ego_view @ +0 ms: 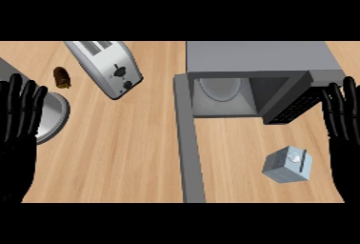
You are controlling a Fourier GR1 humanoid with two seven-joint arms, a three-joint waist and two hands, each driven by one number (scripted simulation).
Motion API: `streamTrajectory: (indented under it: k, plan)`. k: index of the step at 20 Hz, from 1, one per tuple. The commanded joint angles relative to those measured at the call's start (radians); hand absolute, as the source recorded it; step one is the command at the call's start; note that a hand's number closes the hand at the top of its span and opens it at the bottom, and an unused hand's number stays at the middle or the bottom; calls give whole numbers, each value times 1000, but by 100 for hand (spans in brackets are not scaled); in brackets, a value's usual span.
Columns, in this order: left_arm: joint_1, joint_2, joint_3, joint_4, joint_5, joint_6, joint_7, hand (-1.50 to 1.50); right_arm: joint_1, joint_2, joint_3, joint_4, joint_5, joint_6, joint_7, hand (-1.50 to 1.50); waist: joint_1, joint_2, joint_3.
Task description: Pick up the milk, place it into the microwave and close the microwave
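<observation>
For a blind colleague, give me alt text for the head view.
A milk carton sits on a wooden counter before an open microwave, with open hands left and right; a toaster lies behind.
</observation>
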State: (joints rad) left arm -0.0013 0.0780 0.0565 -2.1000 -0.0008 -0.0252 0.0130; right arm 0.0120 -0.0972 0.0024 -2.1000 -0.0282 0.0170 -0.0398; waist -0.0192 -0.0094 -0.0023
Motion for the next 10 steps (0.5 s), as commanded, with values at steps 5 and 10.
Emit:
streamTrajectory:
  k: [5,10]
  plan:
    - [25,16,-5,-134,-28,15,109,-150,42,94,110,-125,245,-236,126,-150,23,6,2]
    - [97,-59,-10,-133,104,24,170,-150,60,96,242,-131,82,-221,202,-150,25,7,2]
